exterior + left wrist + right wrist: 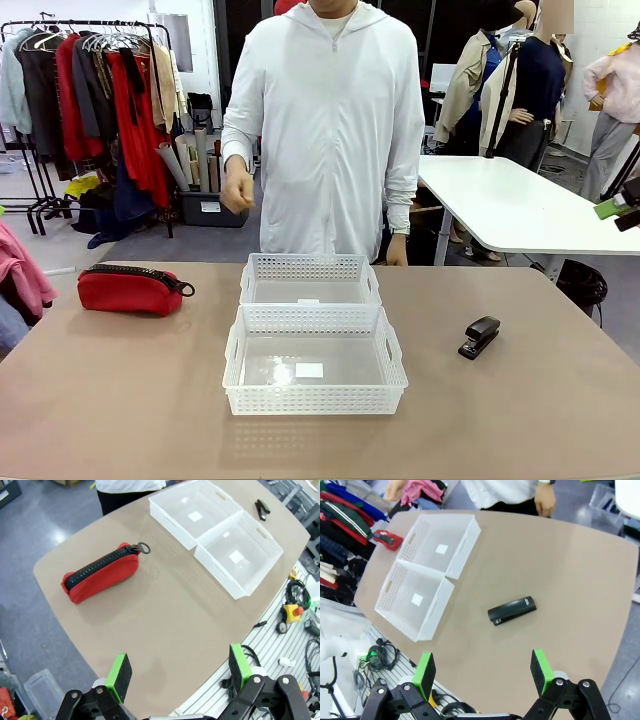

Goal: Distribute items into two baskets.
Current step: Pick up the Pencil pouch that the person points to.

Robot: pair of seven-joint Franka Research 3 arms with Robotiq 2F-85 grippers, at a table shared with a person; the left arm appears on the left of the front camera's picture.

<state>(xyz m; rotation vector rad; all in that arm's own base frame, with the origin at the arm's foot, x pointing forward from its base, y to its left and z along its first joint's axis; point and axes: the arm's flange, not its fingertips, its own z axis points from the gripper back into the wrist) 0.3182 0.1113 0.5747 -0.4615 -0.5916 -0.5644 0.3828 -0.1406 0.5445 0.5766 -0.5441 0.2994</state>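
We see red pouch (130, 289) at table (520, 420) left, black stapler (480, 336) at right. Near basket (315, 400) touches far basket (305, 266) at centre. Left gripper (179, 672) and right gripper (483, 671) hover, fingers spread wide, gripping nothing.

Two white baskets (315, 402) (305, 266), one red pouch (130, 290), one black stapler (480, 336), one person (335, 130)

Bright, even overhead light; faint shadow at 6 o'clock of near basket (315, 400), glare on its floor. Wrist views bow worktop (165, 625) edges; focus sharp.
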